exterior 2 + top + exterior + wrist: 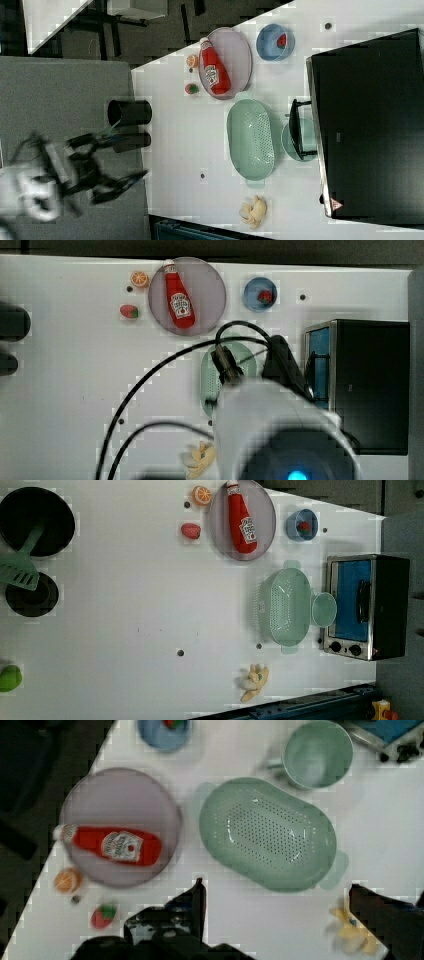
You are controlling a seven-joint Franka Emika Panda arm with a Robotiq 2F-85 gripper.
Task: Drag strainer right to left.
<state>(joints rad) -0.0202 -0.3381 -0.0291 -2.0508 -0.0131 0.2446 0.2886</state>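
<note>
Fingers of the gripper stand wide apart, as we see in the wrist view, with bare white table between them and nothing held. We find them high above the table, over the strainer, not touching it.

We see the strainer upright on the table, open side up, its holed bottom bare. In the left view it sits near the table's right edge, about midway between the top and bottom edges. In the top view the arm hides much of the strainer.

Just beside the strainer, on the side toward the toaster oven, we see the green mug; it appears to touch the strainer's rim, though we cannot tell for sure. The toaster oven stands at the table's right edge in the left view.

Toward the table's top edge in the left view, near the strainer's end, we see the greyish-purple plate with a red ketchup bottle lying on it. Beside the plate we see an orange slice and a strawberry. A small blue bowl holding something red sits on the plate's other side, near the oven.

Near the table's bottom edge in the left view lies a pale yellow banana peel.
</note>
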